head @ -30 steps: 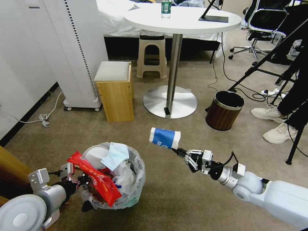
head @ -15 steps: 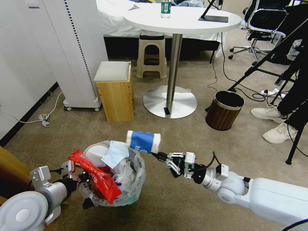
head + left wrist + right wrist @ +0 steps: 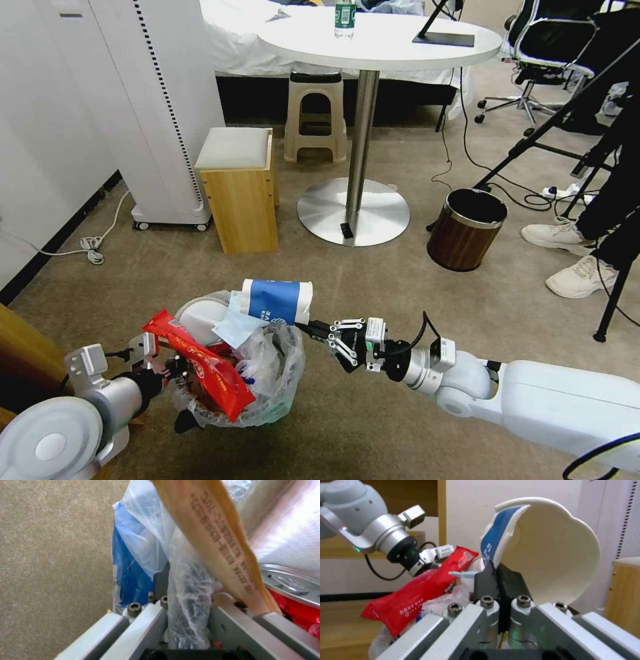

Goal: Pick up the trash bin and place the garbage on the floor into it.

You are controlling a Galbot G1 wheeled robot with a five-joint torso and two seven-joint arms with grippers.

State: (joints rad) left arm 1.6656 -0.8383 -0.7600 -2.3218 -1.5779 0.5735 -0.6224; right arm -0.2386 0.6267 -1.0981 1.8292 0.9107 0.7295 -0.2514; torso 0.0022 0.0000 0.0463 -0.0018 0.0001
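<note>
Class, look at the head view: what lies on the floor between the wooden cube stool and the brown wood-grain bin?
The round metal base of the white table lies on the carpet between the stool and the wood-grain bin.

The white right arm reaches forward and to the left, low, with its wrist almost level. The right gripper [image 3: 308, 326] has its black fingers [image 3: 493, 581] closed together on the rim of the blue-and-white paper cup [image 3: 277, 301]. The left gripper [image 3: 175, 379] is clamped on the rim of the small round bin lined with a crinkled plastic bag [image 3: 277, 370]
</note>
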